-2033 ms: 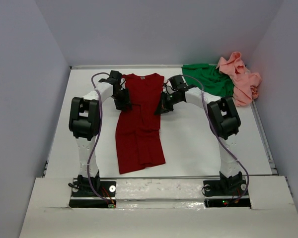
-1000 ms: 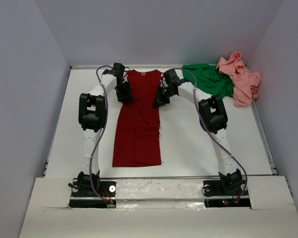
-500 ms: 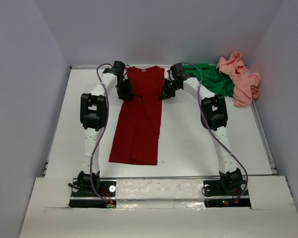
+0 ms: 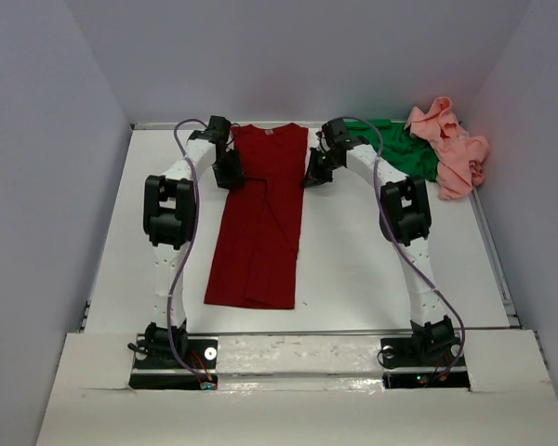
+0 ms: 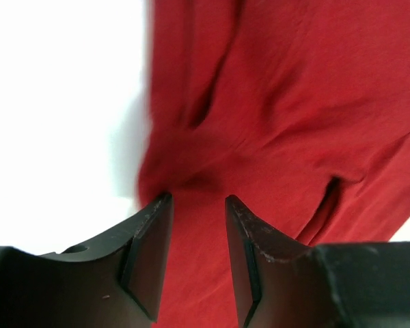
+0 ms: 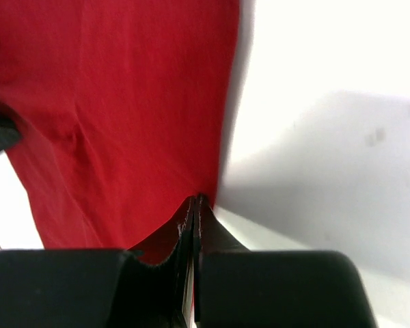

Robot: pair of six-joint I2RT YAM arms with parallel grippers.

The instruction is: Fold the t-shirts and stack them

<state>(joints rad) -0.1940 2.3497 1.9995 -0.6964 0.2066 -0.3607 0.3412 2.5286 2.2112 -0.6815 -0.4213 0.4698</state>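
Observation:
The dark red t-shirt (image 4: 260, 232) lies as a long narrow strip with its collar at the far end and its sleeves folded in. My left gripper (image 4: 230, 175) stands over the shirt's left edge near the shoulder. In the left wrist view its jaws (image 5: 195, 198) are apart, and red cloth (image 5: 294, 102) shows across the gap. My right gripper (image 4: 313, 175) is shut on the shirt's right edge. In the right wrist view the red cloth (image 6: 123, 102) runs up to the closed tips (image 6: 197, 198). The green t-shirt (image 4: 395, 149) and the salmon pink t-shirt (image 4: 451, 153) lie crumpled at the back right.
The white table (image 4: 372, 260) is boxed in by grey walls on three sides. A low rail (image 4: 298, 332) runs along its near edge, in front of the arm bases. Both arms reach far back, either side of the red shirt.
Over the last second both grippers moved toward the far wall, and the red shirt slid back with them and straightened. In the last half second almost nothing shifted.

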